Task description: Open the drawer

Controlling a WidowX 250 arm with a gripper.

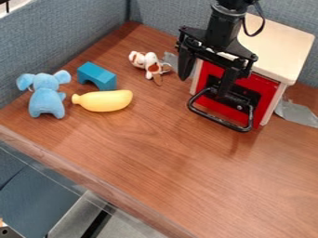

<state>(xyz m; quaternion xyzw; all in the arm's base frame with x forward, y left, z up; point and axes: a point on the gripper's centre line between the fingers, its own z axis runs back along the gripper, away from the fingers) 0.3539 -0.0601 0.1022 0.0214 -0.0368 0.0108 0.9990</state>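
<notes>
One black gripper (203, 87), fingers spread, hangs at the red drawer (264, 87); the looped handle (214, 119) juts out.

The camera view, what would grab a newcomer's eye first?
Probably the bright red drawer front at upper right, with its black handle and the black robot gripper right by it. Next, perhaps, the yellow toy banana and blue stuffed toy toward the left.

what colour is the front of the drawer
The drawer front is bright red, seen best in the camera view, behind its black handle.
</notes>
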